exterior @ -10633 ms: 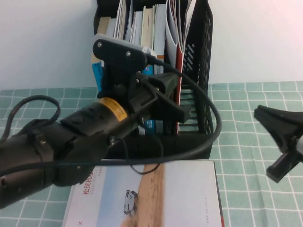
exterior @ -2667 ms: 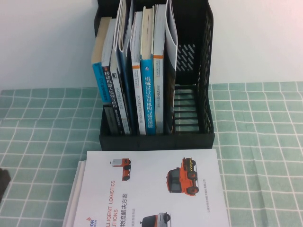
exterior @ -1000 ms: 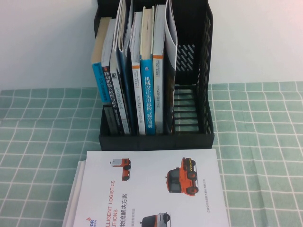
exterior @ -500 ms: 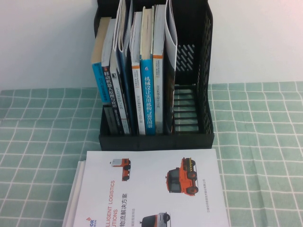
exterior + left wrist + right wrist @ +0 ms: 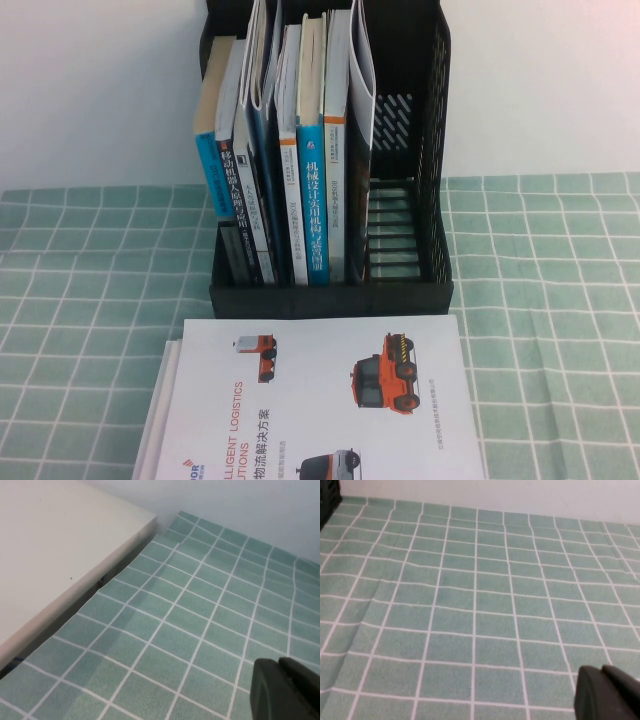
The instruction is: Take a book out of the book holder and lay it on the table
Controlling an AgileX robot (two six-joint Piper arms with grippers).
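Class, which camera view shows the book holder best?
The high view: the book holder stands whole behind the flat book. The right wrist view catches one black corner; the left wrist view shows none. Both claws are barely visible.

red "LOGISTICS" on the book [image 5: 330, 400] lying by my rack, Chinese titles on blue spines [image 5: 313, 215], too small for me to read

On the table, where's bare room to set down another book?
Bare table left of the book holder, and right of it. The front middle is crowded by the book. Left gripper and right gripper hover over bare cloth.
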